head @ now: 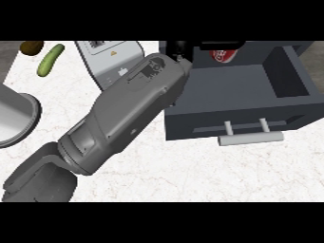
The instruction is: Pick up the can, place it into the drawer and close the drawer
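Observation:
My left forearm (122, 114) stretches from the lower left up to the open dark grey drawer (227, 90). The black left hand (182, 47) shows only in part at the view's top edge. Its fingers curl over a red can (224, 56), which hangs over the drawer's back part. The can's lower end is all that shows of it. The drawer's front panel (206, 124) faces me and carries a pale bar handle (251, 137). My right hand is out of view.
A green cucumber (51, 60) and a brown item (31, 47) lie at the far left. A steel pot (3, 114) stands at the left edge. A white appliance (111, 59) sits behind my forearm. Marble counter (248, 171) spreads in front.

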You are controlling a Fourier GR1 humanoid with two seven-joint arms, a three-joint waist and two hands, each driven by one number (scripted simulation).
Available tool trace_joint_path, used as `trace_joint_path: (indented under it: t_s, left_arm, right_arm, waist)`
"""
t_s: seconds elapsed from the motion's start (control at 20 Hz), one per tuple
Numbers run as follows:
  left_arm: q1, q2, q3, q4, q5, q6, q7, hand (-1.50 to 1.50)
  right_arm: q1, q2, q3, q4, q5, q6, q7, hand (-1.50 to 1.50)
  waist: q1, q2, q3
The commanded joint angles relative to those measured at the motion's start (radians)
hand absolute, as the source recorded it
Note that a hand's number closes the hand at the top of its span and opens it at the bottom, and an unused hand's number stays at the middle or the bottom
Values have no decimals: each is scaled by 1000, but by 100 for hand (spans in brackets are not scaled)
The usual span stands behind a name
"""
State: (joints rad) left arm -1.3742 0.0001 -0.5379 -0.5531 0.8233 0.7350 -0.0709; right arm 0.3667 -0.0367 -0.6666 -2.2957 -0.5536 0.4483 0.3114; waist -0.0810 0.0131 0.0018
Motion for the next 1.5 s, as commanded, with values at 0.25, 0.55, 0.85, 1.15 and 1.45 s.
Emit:
trace_joint_path:
  t_s: [0.25, 0.55, 0.85, 1.15, 1.45]
  left_arm:
    - [-27, 0, -34, 119, 73, 24, -54, -150]
    - [-25, 0, -57, 121, 114, 35, -94, -150]
    - [2, 0, -56, 118, 162, 33, -159, -150]
    - [8, 0, -56, 59, 197, 34, -200, -150]
    - [-46, 0, -68, 73, 207, 37, -216, -150]
  right_arm:
    - [-20, 29, 29, -16, 48, -7, -5, -150]
    - [-33, -2, 12, -1, 36, -8, 8, -150]
    - [-30, 8, -4, -23, 38, 27, -48, -150]
    - [-121, -114, -43, -69, 220, 72, -151, -150]
    - [-199, -73, 90, -118, 450, 79, -215, -150]
  waist:
    - [-20, 12, 0]
    - [-12, 9, 0]
    - [-12, 6, 0]
    - [10, 4, 0]
    - [31, 6, -1]
